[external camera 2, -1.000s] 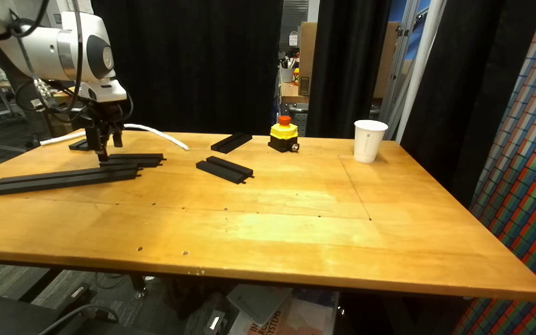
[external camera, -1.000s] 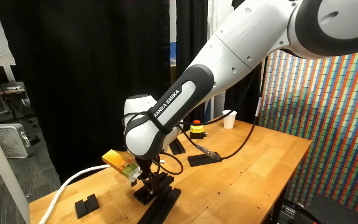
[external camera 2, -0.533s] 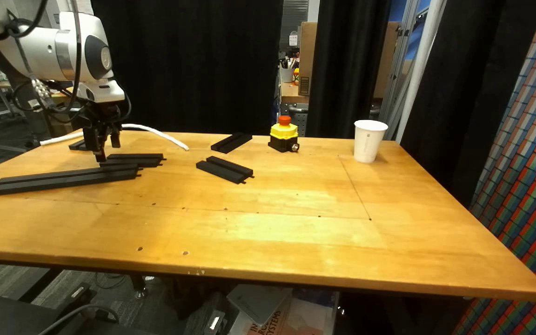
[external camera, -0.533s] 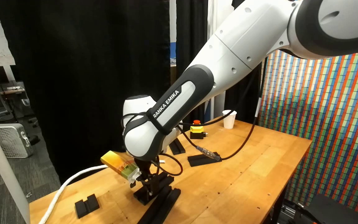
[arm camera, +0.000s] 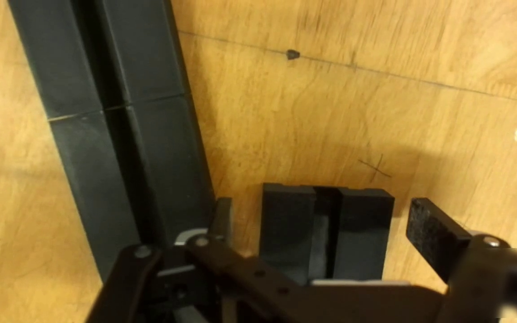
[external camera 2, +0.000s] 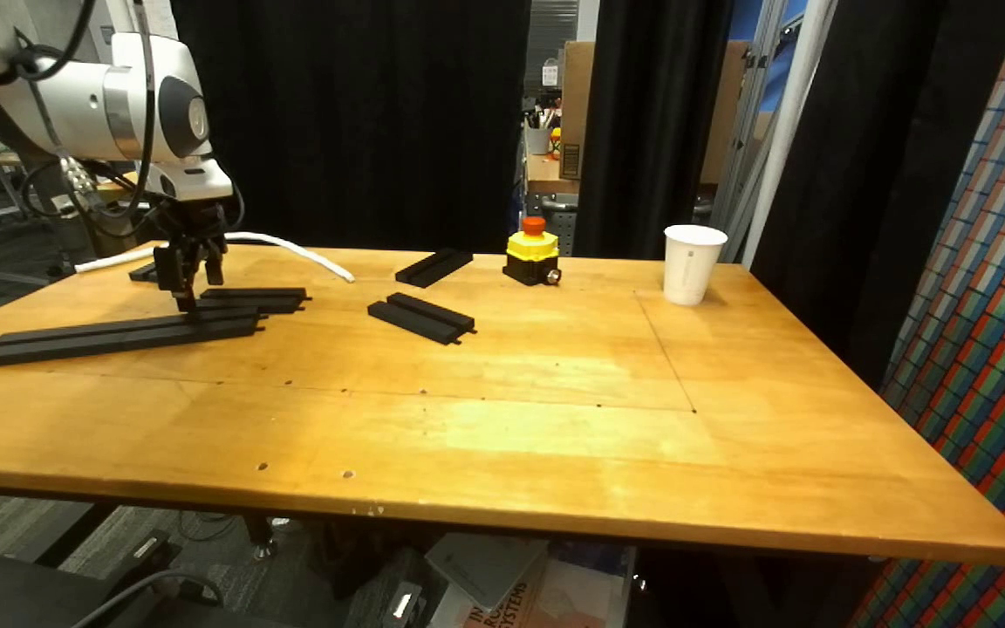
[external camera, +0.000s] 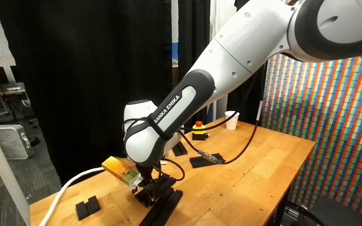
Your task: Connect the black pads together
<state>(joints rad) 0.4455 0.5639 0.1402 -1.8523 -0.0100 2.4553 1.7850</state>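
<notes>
Matte-black pads (arm camera: 168,148) lie in five pieces on the tabletop (external camera 2: 555,453): one long strip (external camera 2: 127,342), crossed by a seam in the wrist view, and four separate ones. Clocked from the tabletop's middle in an exterior view, the strip is toward 9; a lone pad (external camera 2: 267,305) is just beside it toward 10, with a short block (external camera 2: 143,273) beyond; a nearer pad (external camera 2: 413,324) is at 11 and a farther pad (external camera 2: 433,268) between 11 and 12. One red-and-yellow button box (external camera 2: 533,247) stands at 1, one white cup (external camera 2: 692,270) at 2, and one white cable (external camera 2: 293,248) lies toward 10.

In an exterior view the arm (external camera: 203,84) slants down from 2 o'clock toward 8, its wrist (external camera: 143,144) folded to 6. The end effector (arm camera: 322,210) is spread wide and holds nothing; its fingers (arm camera: 435,235) stand at 9 and 3 o'clock of the lone pad, tabletop showing on either side.
</notes>
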